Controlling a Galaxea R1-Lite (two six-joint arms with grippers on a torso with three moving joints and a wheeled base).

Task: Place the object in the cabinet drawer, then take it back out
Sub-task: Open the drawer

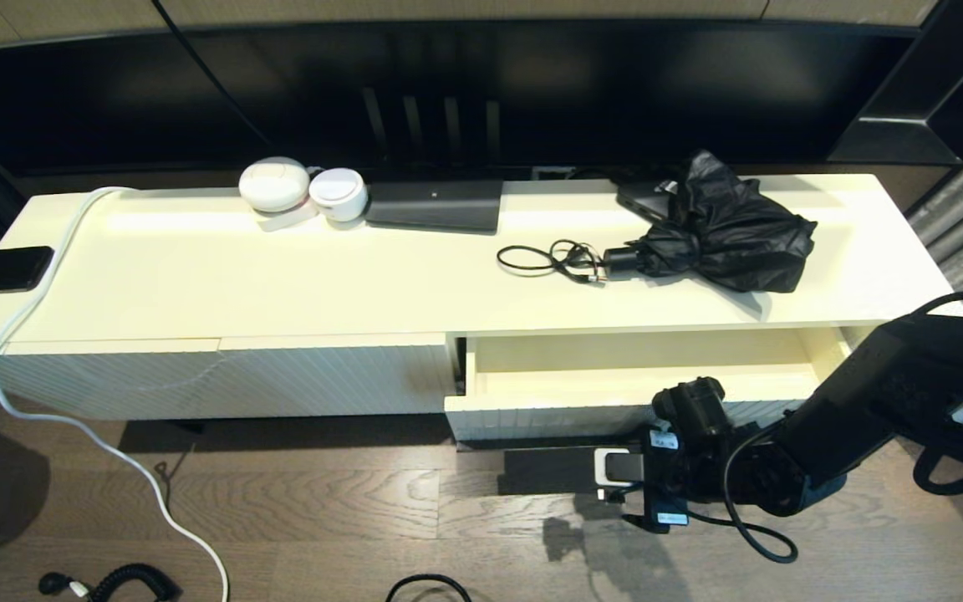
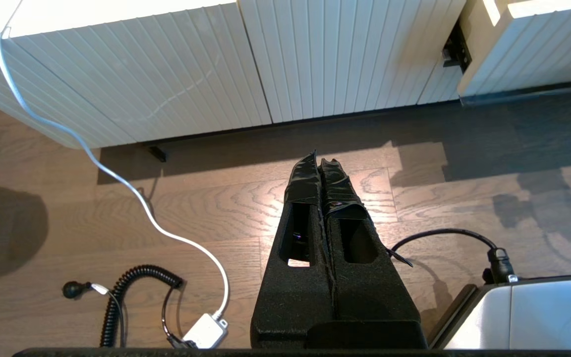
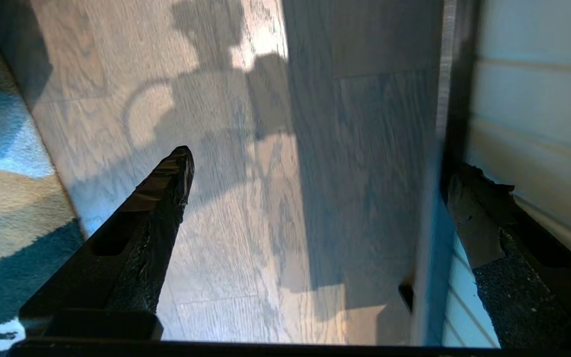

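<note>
The cabinet drawer (image 1: 548, 418) on the cabinet's right side stands pulled out, and its cream inside shows nothing in it. A folded black umbrella (image 1: 724, 226) and a black cable (image 1: 552, 259) lie on the cabinet top above it; which one is the object I cannot tell. My right gripper (image 1: 569, 472) hangs low in front of the drawer, pointing almost straight down. It is open and empty (image 3: 321, 176), with one finger (image 3: 469, 208) close to the ribbed front (image 3: 538, 99). My left gripper (image 2: 317, 161) is shut on nothing over the floor, out of the head view.
On the cabinet top sit two white round devices (image 1: 302, 191) and a flat dark box (image 1: 435, 205). A white cable (image 1: 30, 318) runs down the left end to the wooden floor. A coiled black cord (image 2: 127, 287) lies on the floor.
</note>
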